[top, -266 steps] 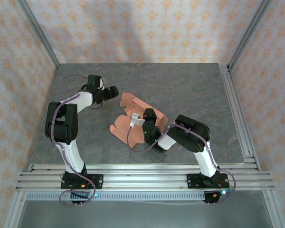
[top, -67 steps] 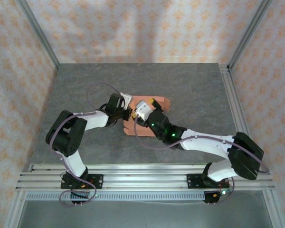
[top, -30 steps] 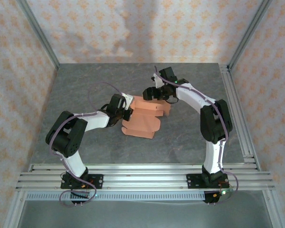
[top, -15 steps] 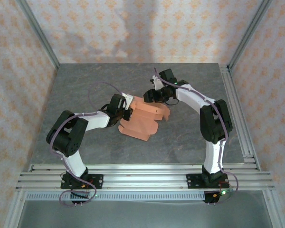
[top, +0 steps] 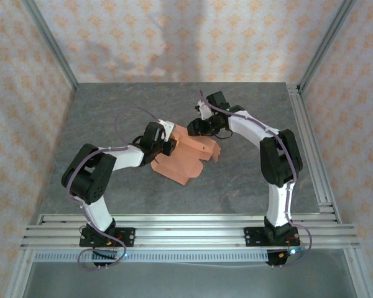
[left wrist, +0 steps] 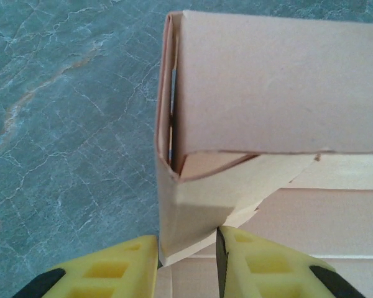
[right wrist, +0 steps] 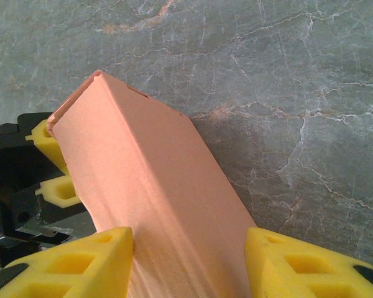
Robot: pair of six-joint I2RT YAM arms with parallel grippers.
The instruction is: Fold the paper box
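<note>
Paper box is seen centre-frame on table. Right pincer is clamped across its upper-right end. Left pincer is parted, with the left corner flap between its fingers.

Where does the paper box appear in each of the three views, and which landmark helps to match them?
Top external: the paper box lies on the table, the left hand at its left end.
Left wrist: upper right, one corner between the left hand's yellow fingers.
Right wrist: from upper left to bottom centre.
Shared landmark: the left hand, at the left edge of the right wrist view.
</note>
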